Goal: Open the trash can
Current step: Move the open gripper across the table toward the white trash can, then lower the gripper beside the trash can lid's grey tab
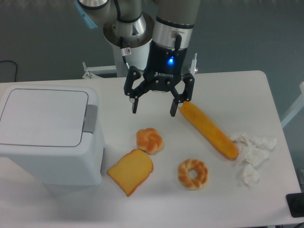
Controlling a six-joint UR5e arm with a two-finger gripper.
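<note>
Your gripper (153, 108) hangs with jaws spread and empty, while the trash can (50, 135) – rigid, light-looking plastic – sits at the table's left edge – press its grey push tab (90, 118)

Bare table (111, 118) btwn jaws & trash can (47, 135).

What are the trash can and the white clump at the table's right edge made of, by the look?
Trash can: looks like moulded plastic, white-grey, smooth with a slight sheen, rounded corners, flat lid; the grey push tab seems plastic too. White clump: probably crumpled tissue or paper, matte, with irregular creases and ragged edges; which of the two I cannot tell.
</note>
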